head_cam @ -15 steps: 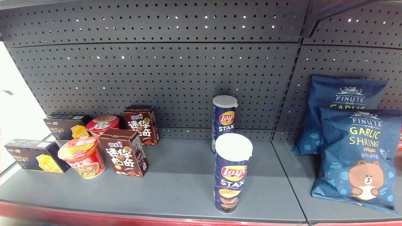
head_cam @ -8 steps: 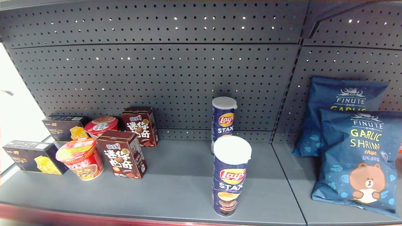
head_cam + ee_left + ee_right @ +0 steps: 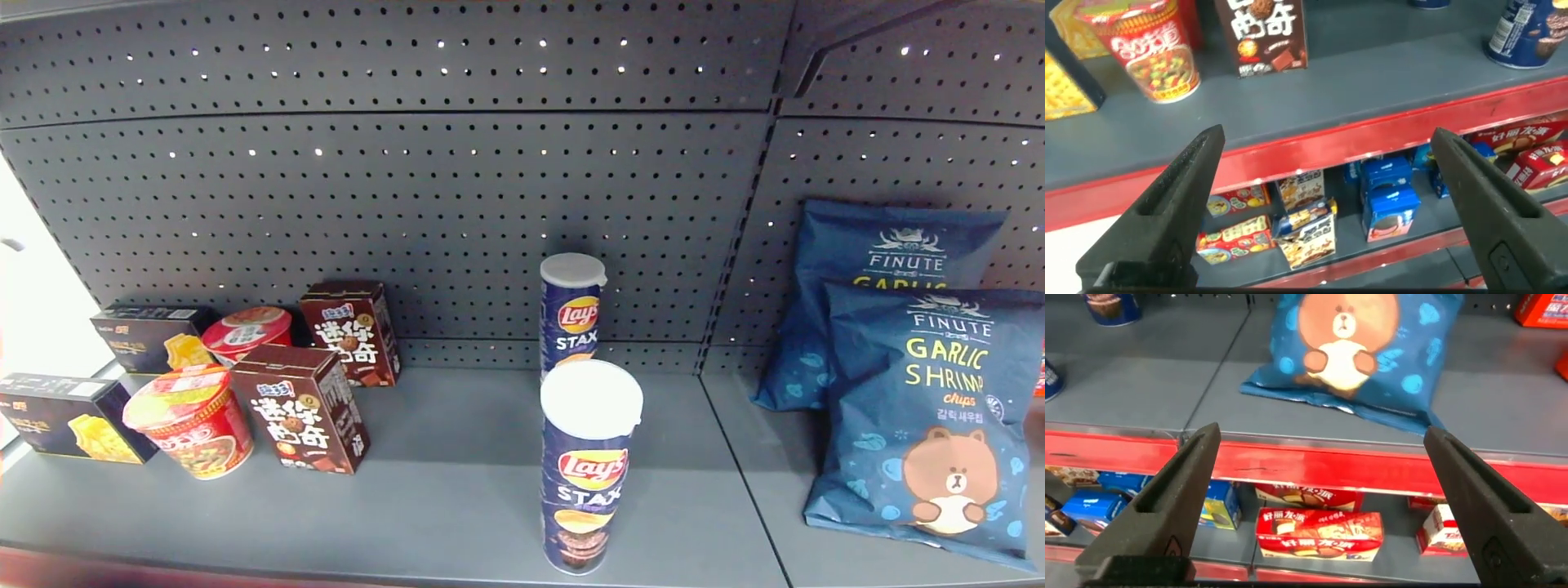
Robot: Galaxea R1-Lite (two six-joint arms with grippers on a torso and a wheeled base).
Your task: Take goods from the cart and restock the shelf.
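Head view: shelf (image 3: 457,498) part stocked. Front chip can (image 3: 586,465) upright at 6 o'clock, shrimp chip bags (image 3: 922,408) at 3 o'clock. Whole picture sits further left than half a second ago: camera turn, goods unmoved.
Left wrist view: my left gripper (image 3: 1327,135) spread wide, empty, facing shelf edge.
Right wrist view: right gripper (image 3: 1323,431) likewise wide, empty.
I judge: between items. Next, turn to cart, fetch goods.

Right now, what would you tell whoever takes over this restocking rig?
Left gripper and right gripper: jaws open, empty, before the grey metal shelf. On the shelf: two tall blue chip cans in the middle, two blue chip bags right, red noodle cups, brown boxes and black boxes left. To do: fetch more goods from the cart.
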